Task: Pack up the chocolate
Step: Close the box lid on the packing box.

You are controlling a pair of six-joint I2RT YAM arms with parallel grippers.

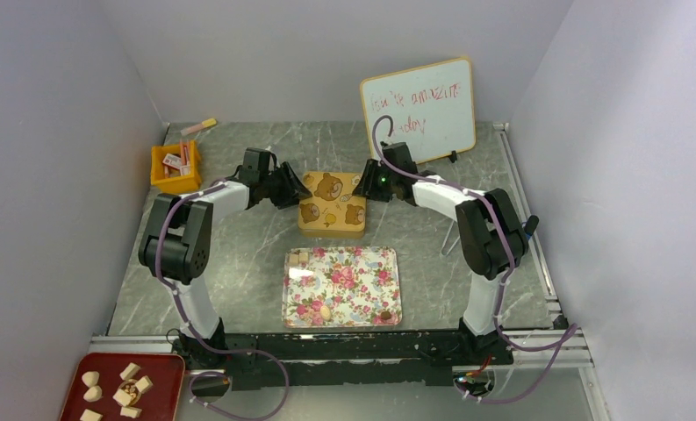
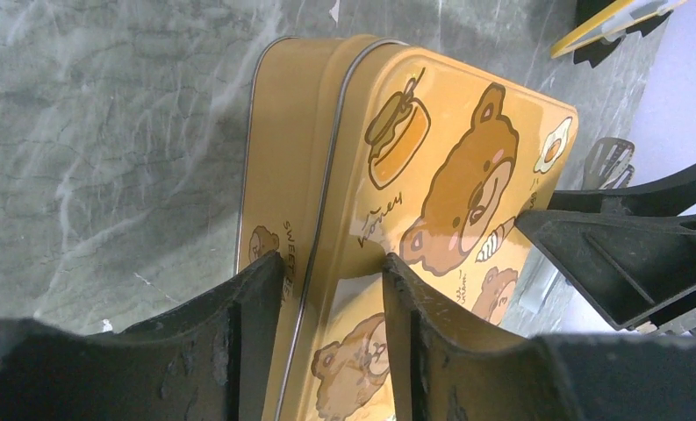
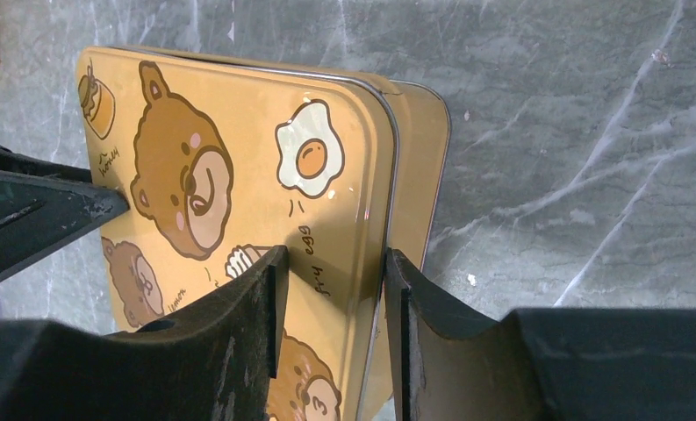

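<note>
A yellow bear-print tin (image 1: 331, 203) stands with its lid on behind the floral tray (image 1: 362, 289). A few chocolate pieces (image 1: 302, 257) lie on that tray. More cream and tan chocolate pieces (image 1: 129, 386) lie on a red tray (image 1: 160, 368) at the near left. My left gripper (image 1: 298, 191) clamps the tin's left lid edge (image 2: 326, 175), one finger on the top and one on the side wall. My right gripper (image 1: 364, 186) clamps the right lid edge (image 3: 388, 158) the same way. What is inside the tin is hidden.
An orange bin (image 1: 175, 178) with red-and-white packets stands at the back left, with a small yellow marker (image 1: 199, 126) behind it. A whiteboard (image 1: 419, 107) with writing leans at the back right. Grey walls enclose the table on three sides.
</note>
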